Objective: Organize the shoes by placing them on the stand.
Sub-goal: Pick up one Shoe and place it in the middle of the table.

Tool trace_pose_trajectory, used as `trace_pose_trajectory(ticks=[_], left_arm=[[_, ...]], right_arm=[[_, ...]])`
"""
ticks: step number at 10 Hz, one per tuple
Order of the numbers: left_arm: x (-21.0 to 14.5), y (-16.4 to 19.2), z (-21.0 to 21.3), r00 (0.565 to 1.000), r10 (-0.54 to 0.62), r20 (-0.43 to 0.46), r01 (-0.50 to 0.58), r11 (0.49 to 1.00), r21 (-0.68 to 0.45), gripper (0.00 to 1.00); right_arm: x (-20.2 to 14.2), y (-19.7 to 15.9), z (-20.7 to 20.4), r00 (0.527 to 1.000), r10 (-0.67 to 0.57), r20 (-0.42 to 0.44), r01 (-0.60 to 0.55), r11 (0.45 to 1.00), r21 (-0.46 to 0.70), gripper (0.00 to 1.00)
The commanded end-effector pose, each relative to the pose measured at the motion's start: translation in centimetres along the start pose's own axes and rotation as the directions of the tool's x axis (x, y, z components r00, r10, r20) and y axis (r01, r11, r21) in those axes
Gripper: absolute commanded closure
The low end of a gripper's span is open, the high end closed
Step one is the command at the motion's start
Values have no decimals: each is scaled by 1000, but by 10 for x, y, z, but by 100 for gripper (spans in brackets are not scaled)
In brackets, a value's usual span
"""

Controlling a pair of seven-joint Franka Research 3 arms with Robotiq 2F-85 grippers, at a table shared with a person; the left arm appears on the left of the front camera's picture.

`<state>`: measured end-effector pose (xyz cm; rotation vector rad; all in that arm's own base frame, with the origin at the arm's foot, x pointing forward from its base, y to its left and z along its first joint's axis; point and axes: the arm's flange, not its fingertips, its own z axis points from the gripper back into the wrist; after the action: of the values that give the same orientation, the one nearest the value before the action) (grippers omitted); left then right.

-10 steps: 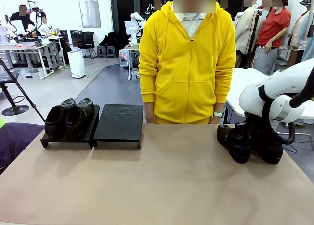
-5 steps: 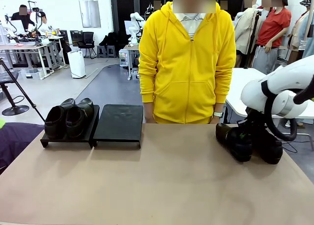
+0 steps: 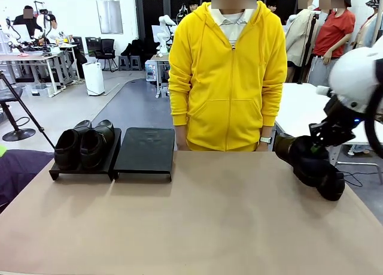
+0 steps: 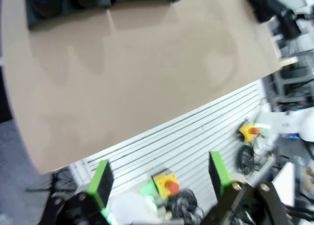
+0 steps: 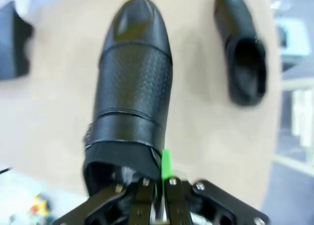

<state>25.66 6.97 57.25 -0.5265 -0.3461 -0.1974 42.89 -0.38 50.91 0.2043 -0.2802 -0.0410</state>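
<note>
Roughly halfway: two shoes on the stand, a third shoe clamped in the right gripper, a fourth shoe waiting on the table, left gripper spread wide.

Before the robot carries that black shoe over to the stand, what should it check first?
1. Grip: the right gripper is shut on the back rim of the black leather slip-on shoe: ok.
2. Free spot: the low black stand has a bare right panel: ok.
3. Already placed: two matching shoes sit side by side on its left panel: ok.
4. Path: the brown table between shoe and stand is bare, and the person in the yellow hoodie has no hand over it: ok.
5. The left gripper is open, holding nothing: ok.
6. Held shoe clear of the tabletop: cannot tell.
</note>
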Motion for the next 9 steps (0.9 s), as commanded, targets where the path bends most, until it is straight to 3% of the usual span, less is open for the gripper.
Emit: trace_pose_trajectory(ticks=[1,2,3,4,5,8,9], left_arm=[[0,0,2,1000,13,-10,-13,1000,8,0],[0,0,2,1000,13,-10,-13,1000,8,0],[0,0,2,1000,13,-10,-13,1000,8,0],[0,0,2,1000,13,-10,-13,1000,8,0],[0,0,2,1000,13,-10,-13,1000,8,0],[0,0,2,1000,13,-10,-13,1000,8,0],[0,0,2,1000,13,-10,-13,1000,8,0]], right_arm=[[-65,15,30,999,-34,23,33,999,33,100],[-93,20,36,998,-19,58,15,997,72,100],[-98,19,34,997,3,76,-9,996,86,100],[-75,1,26,1000,-1,-10,2,999,39,100],[-94,18,36,999,2,32,-3,999,45,100],[-99,13,31,1000,3,17,-3,999,45,100],[-102,55,18,995,67,77,-69,997,23,100]])
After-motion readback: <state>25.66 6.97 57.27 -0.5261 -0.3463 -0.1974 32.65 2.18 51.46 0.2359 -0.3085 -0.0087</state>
